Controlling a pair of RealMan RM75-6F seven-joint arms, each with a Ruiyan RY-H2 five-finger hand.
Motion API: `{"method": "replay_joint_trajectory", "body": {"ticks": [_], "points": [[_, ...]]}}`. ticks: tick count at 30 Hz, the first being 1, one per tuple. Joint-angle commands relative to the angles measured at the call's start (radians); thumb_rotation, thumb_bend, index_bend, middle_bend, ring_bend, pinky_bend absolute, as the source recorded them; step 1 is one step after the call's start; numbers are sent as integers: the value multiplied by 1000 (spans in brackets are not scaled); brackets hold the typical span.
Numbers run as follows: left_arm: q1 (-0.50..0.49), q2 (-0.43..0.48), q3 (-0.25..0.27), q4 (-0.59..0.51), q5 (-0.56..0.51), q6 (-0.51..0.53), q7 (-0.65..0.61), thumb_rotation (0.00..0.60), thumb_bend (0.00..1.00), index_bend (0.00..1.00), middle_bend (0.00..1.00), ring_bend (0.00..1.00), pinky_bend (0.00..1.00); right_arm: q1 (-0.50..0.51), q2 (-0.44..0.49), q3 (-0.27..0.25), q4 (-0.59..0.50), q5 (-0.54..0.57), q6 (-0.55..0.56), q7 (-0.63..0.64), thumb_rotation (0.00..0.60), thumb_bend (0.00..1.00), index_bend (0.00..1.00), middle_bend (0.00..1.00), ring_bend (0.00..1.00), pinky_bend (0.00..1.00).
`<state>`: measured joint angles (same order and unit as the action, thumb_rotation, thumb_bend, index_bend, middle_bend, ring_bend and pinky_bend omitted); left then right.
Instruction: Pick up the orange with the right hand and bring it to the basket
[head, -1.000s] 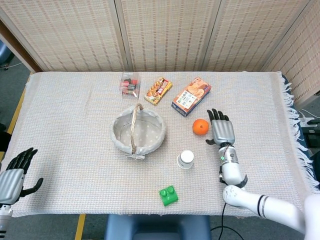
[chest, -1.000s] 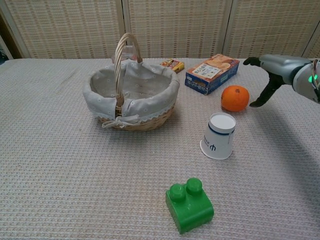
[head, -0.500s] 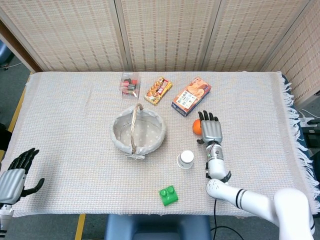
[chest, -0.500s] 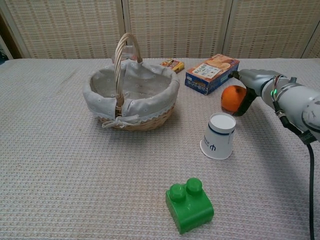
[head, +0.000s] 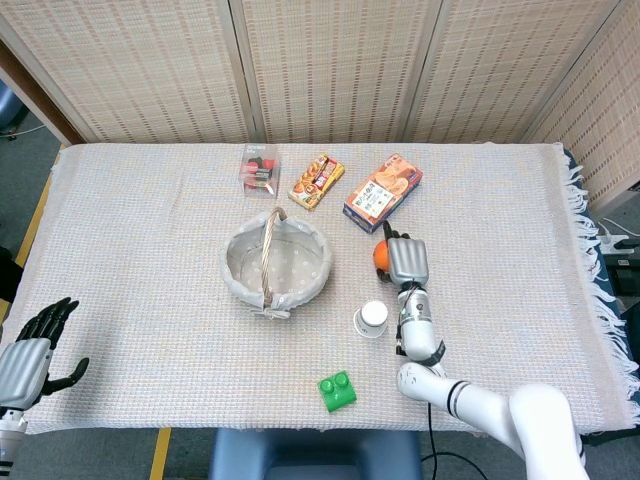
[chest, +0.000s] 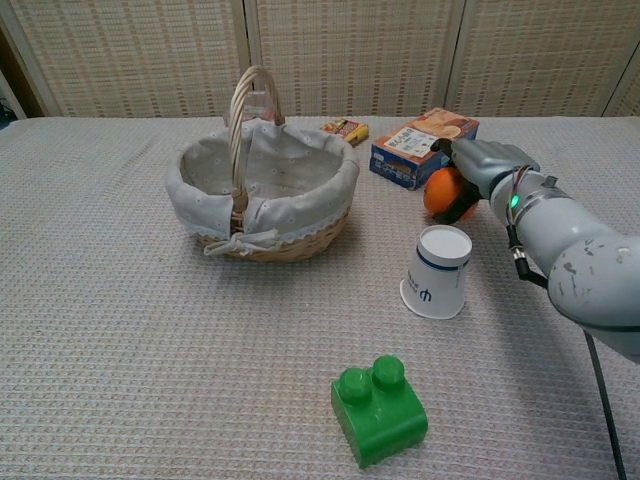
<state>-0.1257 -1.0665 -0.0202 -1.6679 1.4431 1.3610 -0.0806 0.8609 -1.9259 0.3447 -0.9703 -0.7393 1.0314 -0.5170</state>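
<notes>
The orange (head: 380, 256) (chest: 438, 192) is in my right hand (head: 407, 261) (chest: 481, 164), whose fingers curl over its top and right side; only its left part shows. It is just in front of the orange biscuit box, right of the cloth-lined wicker basket (head: 228, 268) (chest: 290, 236). The basket stands at the table's middle with its handle upright. My left hand (head: 27, 351) hangs open off the front left corner of the table, holding nothing.
An upturned white paper cup (head: 372, 318) (chest: 437, 271) stands just in front of the right hand. A green toy block (head: 338, 390) (chest: 380, 411) lies near the front edge. The biscuit box (head: 382, 192) (chest: 425, 147) and two snack packs (head: 316, 181) (head: 259, 168) lie behind the basket.
My right hand swung left onto the orange and closed around it, then carried it a little left toward the basket. The left hand barely moved.
</notes>
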Motion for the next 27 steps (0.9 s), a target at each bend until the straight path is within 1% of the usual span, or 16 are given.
{"method": "replay_joint_trajectory", "body": {"ticks": [1, 4, 8, 12, 14, 18, 23, 25, 26, 27], "points": [[0, -1, 1, 0, 2, 1, 1, 600, 334, 0, 0, 0, 103, -39, 84, 28, -169, -79, 62, 80, 600, 307, 127, 684, 687, 846], [0, -2, 1, -1, 4, 1, 2, 600, 334, 0, 0, 0, 103, -50, 140, 64, -294, -113, 107, 104, 600, 307, 145, 684, 687, 848], [-2, -5, 0, -3, 4, 1, 5, 600, 333, 0, 0, 0, 103, -43, 188, 97, -441, -137, 145, 80, 600, 307, 167, 684, 687, 848], [-3, -6, -1, -7, 2, 0, 7, 600, 333, 0, 0, 0, 103, -18, 194, 114, -552, -145, 176, 31, 600, 307, 191, 684, 679, 848], [-4, -7, -1, -8, 2, 0, 9, 600, 333, 0, 0, 0, 103, 1, 178, 120, -578, -137, 187, 3, 600, 307, 201, 684, 674, 847], [-3, -6, 0, -8, 2, 0, 8, 600, 332, 0, 0, 0, 103, 47, 121, 124, -572, -121, 198, -41, 600, 307, 223, 684, 666, 842], [-2, -3, 0, -8, -1, 0, 0, 600, 333, 0, 0, 0, 103, 105, 30, 130, -489, -94, 203, -77, 600, 307, 248, 684, 649, 811], [-1, -1, 0, -7, -2, 0, -4, 600, 333, 0, 0, 0, 103, 125, -1, 126, -446, -87, 196, -91, 600, 307, 258, 669, 589, 766], [0, -1, 0, -6, -2, 1, -6, 600, 333, 0, 0, 0, 103, 132, -11, 124, -432, -80, 190, -100, 600, 307, 290, 614, 510, 725], [0, 1, 0, -6, -3, 0, -8, 600, 332, 0, 0, 0, 103, 139, -22, 122, -422, -63, 183, -113, 600, 305, 316, 501, 390, 663]]}}
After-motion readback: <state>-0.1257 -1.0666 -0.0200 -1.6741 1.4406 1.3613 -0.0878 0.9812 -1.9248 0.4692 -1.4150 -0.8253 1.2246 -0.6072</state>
